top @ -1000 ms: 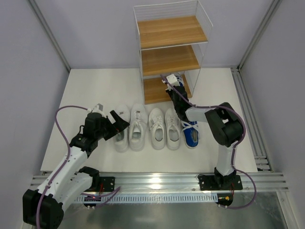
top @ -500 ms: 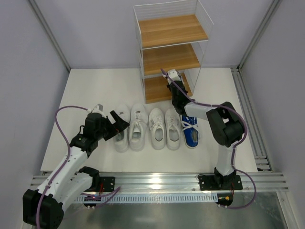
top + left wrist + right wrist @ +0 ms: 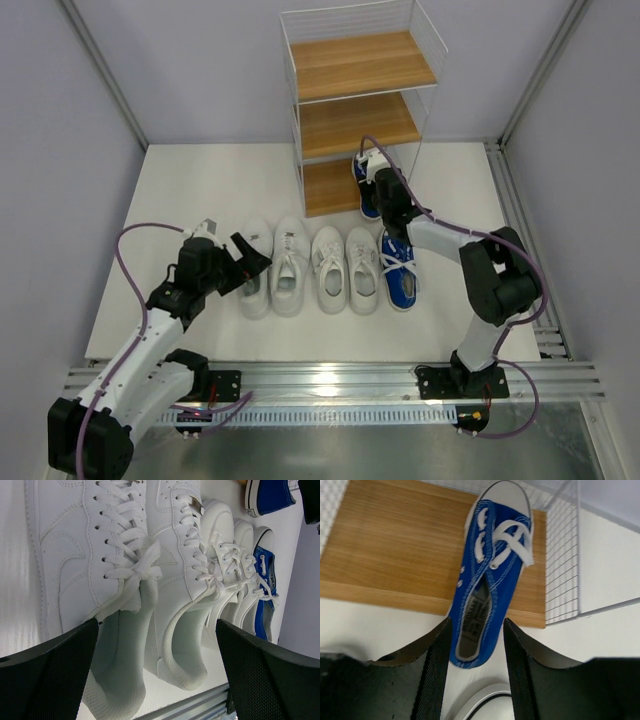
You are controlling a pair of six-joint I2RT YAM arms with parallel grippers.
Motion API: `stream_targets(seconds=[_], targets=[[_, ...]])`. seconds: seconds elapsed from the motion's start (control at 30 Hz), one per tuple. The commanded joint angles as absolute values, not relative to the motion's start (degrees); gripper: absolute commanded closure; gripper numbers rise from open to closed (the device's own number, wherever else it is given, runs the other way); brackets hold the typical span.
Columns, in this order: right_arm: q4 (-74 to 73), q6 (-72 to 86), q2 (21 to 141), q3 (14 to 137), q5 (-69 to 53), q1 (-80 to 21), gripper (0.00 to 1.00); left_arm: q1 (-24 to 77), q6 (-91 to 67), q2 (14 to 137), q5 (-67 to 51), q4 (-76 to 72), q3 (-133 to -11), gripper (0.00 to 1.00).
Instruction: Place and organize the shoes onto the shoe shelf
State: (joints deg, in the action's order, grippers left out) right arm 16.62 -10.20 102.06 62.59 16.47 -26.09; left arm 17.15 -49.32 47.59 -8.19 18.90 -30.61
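The shoe shelf (image 3: 360, 70) stands at the back. One blue shoe (image 3: 364, 182) lies on its bottom board (image 3: 395, 555), toe inward, heel over the front edge. My right gripper (image 3: 383, 198) is open; in the right wrist view it (image 3: 476, 630) straddles that shoe's heel (image 3: 490, 580) without touching. The other blue shoe (image 3: 400, 275) lies on the floor right of two white pairs (image 3: 256, 268) (image 3: 345, 265). My left gripper (image 3: 250, 258) is open and empty at the leftmost pair's heels (image 3: 85, 555); in its wrist view the gripper (image 3: 157, 630) spans both.
The shelf's wire side panel (image 3: 562, 565) is just right of the placed shoe. The upper two boards (image 3: 355, 125) hold nothing. Grey walls close in the white floor (image 3: 200, 190); a metal rail (image 3: 330, 375) runs along the near edge.
My right gripper carried the blue shoe to the bottom board, let it go, and drew back and right a little. The left arm has not moved.
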Motion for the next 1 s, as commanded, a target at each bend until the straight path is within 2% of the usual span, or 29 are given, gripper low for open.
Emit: stream_targets(seconds=[0.0, 0.2, 0.3, 0.53, 0.9, 0.97], targets=[[16.3, -2.6, 96.7, 60.5, 6.2, -26.1, 0.51, 17.1, -48.8, 46.7, -6.1, 19.2, -29.4, 0.00], [17.2, 6.6, 96.0, 56.9, 10.5, -26.1, 0.49, 17.1, -49.1, 47.1, -6.5, 18.5, -29.2, 0.00], [17.6, 9.4, 96.5, 55.5, 14.5, -26.3, 0.42, 17.1, -49.1, 47.2, -6.7, 18.5, -29.0, 0.00], [15.0, 12.0, 97.6, 55.9, 20.1, -26.7, 0.42, 17.1, -49.4, 46.8, -6.9, 18.3, -28.7, 0.00], [13.9, 10.6, 102.9, 60.7, 22.4, -26.6, 0.72, 17.1, -49.2, 46.1, -6.5, 19.1, -28.7, 0.00], [13.4, 10.6, 103.2, 61.1, 24.1, -26.7, 0.83, 17.1, -49.0, 46.0, -6.4, 19.4, -28.7, 0.00]])
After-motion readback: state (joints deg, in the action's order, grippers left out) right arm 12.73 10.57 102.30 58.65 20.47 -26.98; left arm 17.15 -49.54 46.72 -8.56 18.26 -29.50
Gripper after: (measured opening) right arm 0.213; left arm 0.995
